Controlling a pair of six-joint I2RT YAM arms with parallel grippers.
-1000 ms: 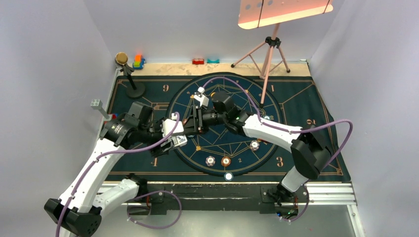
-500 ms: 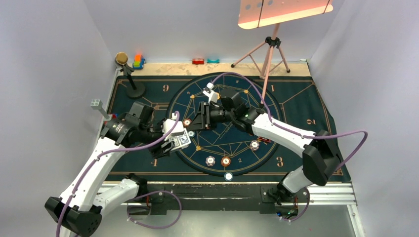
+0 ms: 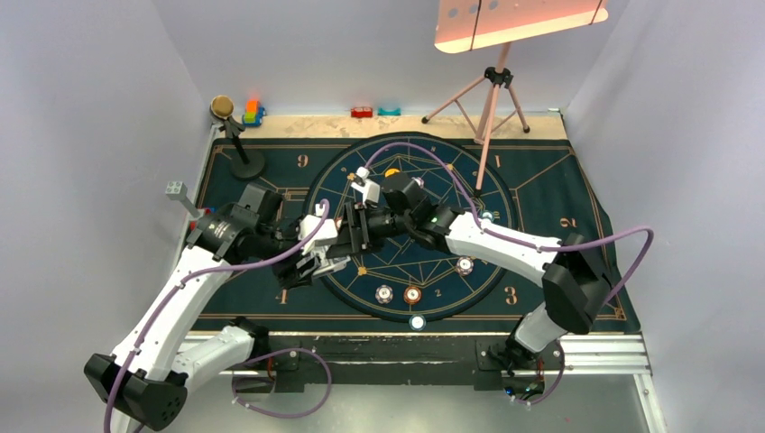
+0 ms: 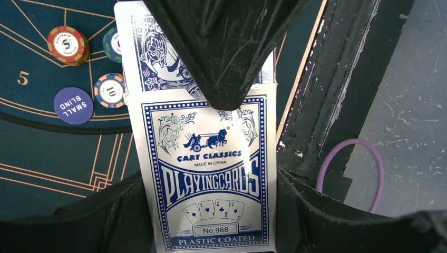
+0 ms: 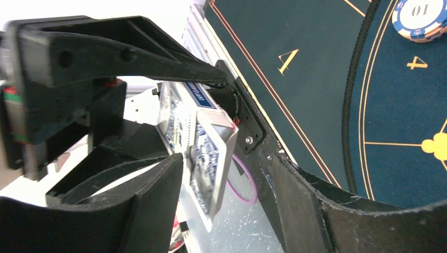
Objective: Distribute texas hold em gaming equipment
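Card box (image 4: 205,179) is clamped by its bottom end in the closed left tool (image 3: 327,257), held over the near-left part of the worktop (image 3: 406,347). Its long axis points at the right tool (image 3: 354,230), whose jaws stand parted astride the top end, gripping nothing.

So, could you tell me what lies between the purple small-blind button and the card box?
In the left wrist view, a blue-and-white 10 chip shows between them.

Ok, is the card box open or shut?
Open: the left wrist view shows patterned cards sticking out the top of the box.
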